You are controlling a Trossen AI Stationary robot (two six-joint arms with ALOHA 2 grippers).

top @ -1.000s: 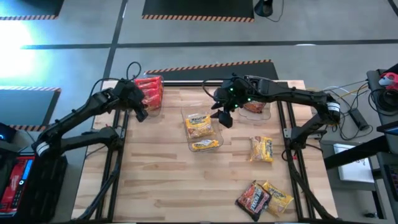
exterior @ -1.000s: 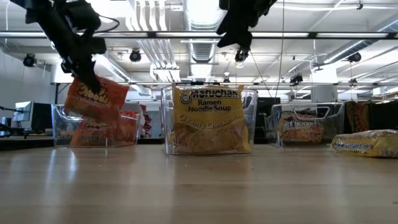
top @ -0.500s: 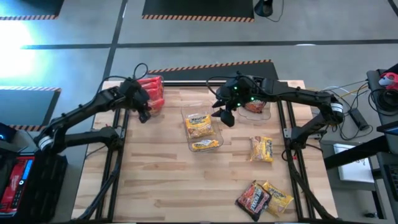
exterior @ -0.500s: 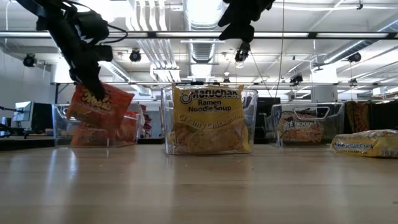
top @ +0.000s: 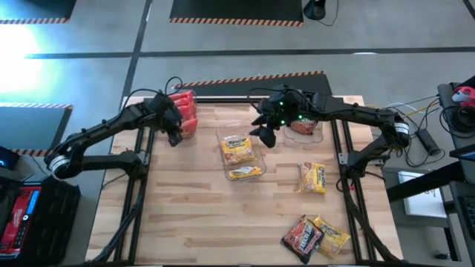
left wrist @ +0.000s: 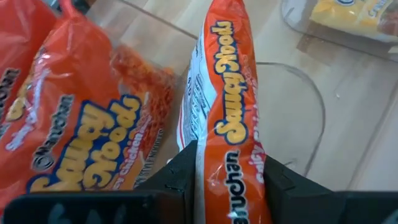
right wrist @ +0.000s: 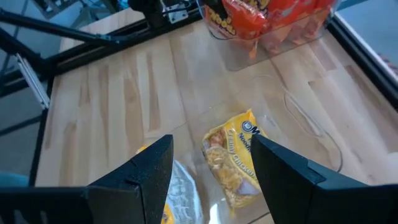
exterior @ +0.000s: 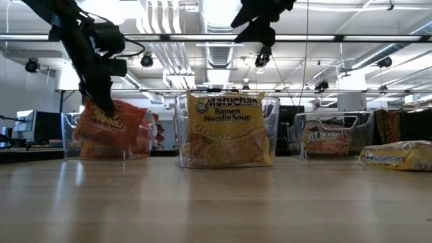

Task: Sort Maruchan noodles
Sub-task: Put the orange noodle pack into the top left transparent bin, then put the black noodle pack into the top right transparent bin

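Near right, loose packets wait on the wood: a dark packet touching a yellow packet, another yellow one farther in. Centre bin holds yellow creamy chicken packets. My right gripper hangs over its far right edge, fingers spread, holding nothing. Far left, my left gripper is clamped on an orange-red packet, long axis pointing away from the jaws, down into the left clear bin beside the red packets there. Whether its lower end touches the bin floor is hidden. Far right bin contents are hard to read.
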